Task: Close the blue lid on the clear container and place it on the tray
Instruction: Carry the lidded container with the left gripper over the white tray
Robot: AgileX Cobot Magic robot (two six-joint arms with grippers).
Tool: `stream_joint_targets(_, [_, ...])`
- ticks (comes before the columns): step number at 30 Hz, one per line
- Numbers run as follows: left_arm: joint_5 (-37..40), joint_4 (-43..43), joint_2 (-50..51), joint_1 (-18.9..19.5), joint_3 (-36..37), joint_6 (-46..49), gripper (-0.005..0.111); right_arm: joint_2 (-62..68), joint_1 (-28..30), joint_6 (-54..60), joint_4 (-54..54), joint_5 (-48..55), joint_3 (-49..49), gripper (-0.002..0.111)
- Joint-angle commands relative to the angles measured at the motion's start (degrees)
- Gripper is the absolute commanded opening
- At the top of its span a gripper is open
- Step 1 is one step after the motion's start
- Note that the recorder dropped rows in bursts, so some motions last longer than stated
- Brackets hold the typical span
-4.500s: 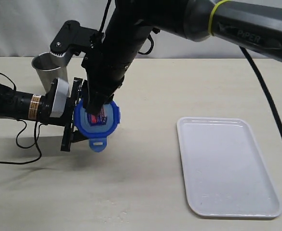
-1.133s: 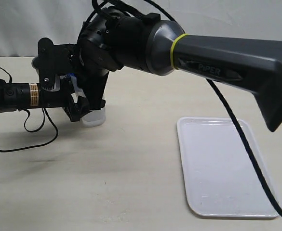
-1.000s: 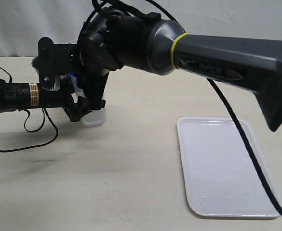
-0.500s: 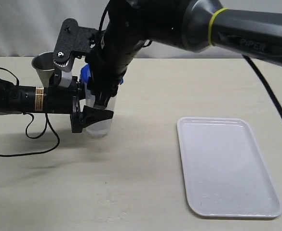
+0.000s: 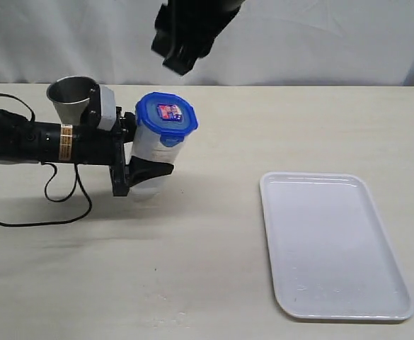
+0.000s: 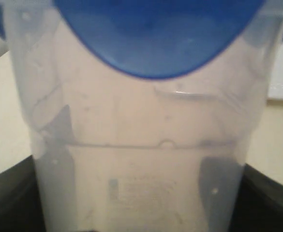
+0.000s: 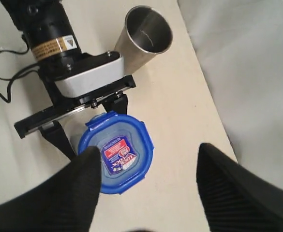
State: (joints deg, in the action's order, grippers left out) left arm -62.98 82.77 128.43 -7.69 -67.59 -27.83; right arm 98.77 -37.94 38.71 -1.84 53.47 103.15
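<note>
The clear container [image 5: 150, 145] is held just off the table with its top leaning slightly right, and the blue lid [image 5: 165, 117] sits on its rim, red-and-white label up. My left gripper [image 5: 144, 177] reaches in level from the left and is shut on the container's lower part. In the left wrist view the container [image 6: 146, 145] fills the picture, with the lid [image 6: 160, 34] above it and a dark finger [image 6: 264, 203] at either side. My right gripper [image 5: 175, 60] hangs open high above the lid, touching nothing. From the right wrist the lid [image 7: 117, 157] lies below the open gripper [image 7: 148, 159].
A steel cup [image 5: 72, 99] stands just behind the left arm, close to the container. The white tray [image 5: 334, 244] lies flat at the right front. A black cable [image 5: 23, 212] loops on the table under the left arm.
My right gripper has let go of the lid and risen well above the container. The lid stays on the container, which the left gripper still holds.
</note>
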Motion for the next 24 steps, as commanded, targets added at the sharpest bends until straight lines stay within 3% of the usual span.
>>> stream_joint_targets(1, [7.75,-0.77,-5.65,-5.4,-0.53,-2.61,0.0,-4.99,5.13,-0.44,-6.16,3.21,-0.41,0.041])
stream_joint_targets(4, [17.08,0.71,-8.82,-10.09,-0.53,-2.61,0.0,-8.87,8.4,0.81,-7.6,1.1,-3.31,0.026])
stream_joint_targets(10, [36.5,6.84,-13.23,-20.73,-0.53,-1.85,0.0,-16.92,15.46,-0.4,-13.53,-12.55,-12.57,0.004])
stream_joint_targets(19, [67.47,10.1,-13.43,-37.95,-3.76,8.08,0.0,-28.84,20.74,-1.11,-18.63,-31.34,-31.32,0.005])
stream_joint_targets(24, [81.43,15.04,-13.43,-44.37,-5.53,15.84,0.0,-34.48,22.14,-2.31,-19.14,-39.41,-40.65,0.005])
